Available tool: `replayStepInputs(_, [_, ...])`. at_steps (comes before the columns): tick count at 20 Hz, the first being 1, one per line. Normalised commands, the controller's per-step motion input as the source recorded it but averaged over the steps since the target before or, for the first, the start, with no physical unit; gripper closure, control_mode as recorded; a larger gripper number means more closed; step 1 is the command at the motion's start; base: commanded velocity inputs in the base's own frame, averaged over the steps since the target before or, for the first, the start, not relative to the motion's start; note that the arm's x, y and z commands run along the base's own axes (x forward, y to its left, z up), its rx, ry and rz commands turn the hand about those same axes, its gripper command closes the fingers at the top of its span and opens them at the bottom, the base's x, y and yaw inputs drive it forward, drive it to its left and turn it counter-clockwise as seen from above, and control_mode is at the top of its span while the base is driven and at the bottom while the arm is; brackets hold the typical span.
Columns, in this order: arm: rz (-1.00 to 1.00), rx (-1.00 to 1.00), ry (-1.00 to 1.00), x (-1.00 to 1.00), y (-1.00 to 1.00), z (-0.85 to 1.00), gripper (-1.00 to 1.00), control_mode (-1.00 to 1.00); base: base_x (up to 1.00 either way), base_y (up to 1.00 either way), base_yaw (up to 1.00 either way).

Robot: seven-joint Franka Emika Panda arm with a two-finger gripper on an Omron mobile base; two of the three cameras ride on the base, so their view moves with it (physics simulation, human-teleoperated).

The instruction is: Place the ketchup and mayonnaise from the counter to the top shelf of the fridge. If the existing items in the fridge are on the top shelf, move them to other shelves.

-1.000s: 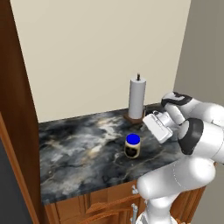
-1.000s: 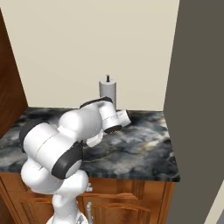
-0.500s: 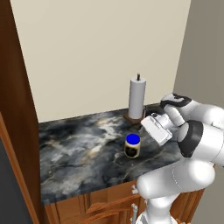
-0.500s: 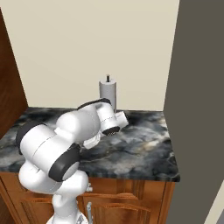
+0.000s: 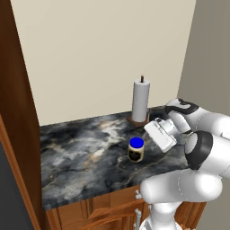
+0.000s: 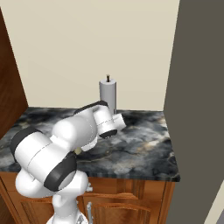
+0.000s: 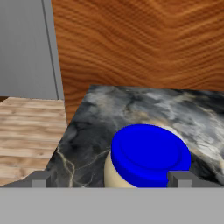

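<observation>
The jar (image 5: 135, 149) with the blue lid (image 7: 151, 154) sits on the dark surface (image 5: 81, 157), near the front edge. The pincer (image 7: 111, 179) is spread wide, with the jar still ahead of its two tips and not touching them. It holds nothing. If it squeezes too high, on the lid alone, the jar could slip out. A bump from one tip could tip it over. A paper roll (image 5: 140, 100) stands behind, near the wall.
</observation>
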Motion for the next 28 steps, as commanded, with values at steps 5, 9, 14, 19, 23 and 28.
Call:
replayStepInputs(5, [-0.03, 0.00, 0.00, 0.16, 0.01, -0.01, -1.00, -1.00, 0.00, 0.00, 0.00])
replayStepInputs(9, [0.00, 0.00, 0.00, 0.27, 0.00, -0.09, -1.00, -1.00, 0.00, 0.00, 0.00])
replayStepInputs(14, [-0.01, 0.00, 0.00, 0.17, 0.00, -0.01, -1.00, -1.00, 0.00, 0.00, 0.00])
replayStepInputs(19, [-0.02, 0.00, 0.02, -0.02, 0.02, -0.01, -1.00, -1.00, 0.00, 0.00, 0.00])
replayStepInputs(23, [-0.02, 0.00, 0.00, 0.00, 0.04, 0.00, -1.00, -1.00, 0.00, 0.00, 0.00])
replayStepInputs(28, [-0.02, 0.00, 0.02, 0.00, 0.09, -0.01, -1.00, -1.00, 0.00, 0.00, 0.00])
